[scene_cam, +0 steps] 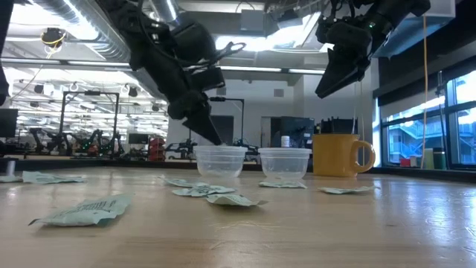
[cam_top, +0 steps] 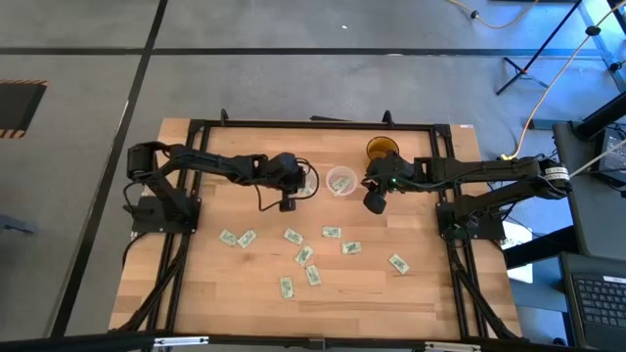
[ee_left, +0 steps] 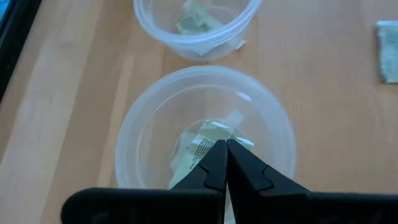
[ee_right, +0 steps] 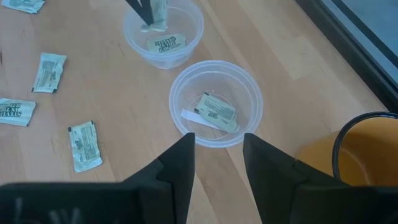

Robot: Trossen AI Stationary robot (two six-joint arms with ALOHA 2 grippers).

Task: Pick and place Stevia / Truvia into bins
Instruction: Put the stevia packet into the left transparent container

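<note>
Sachet (ee_left: 208, 138), print unreadable, pinched in left gripper (ee_left: 225, 149) over left clear cup (ee_left: 143, 118), one sachet already inside. Another in right cup (ee_right: 216, 102). Right gripper (ee_right: 217, 155) above, spread, empty. Amber mug (ee_right: 360, 155) beside; loose sachets (cam_top: 303, 256) across table (cam_top: 196, 293).

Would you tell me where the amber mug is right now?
In the high view the amber mug stands at the table's far edge, just right of centre, beside the right-hand clear cup and close to the right gripper.
</note>
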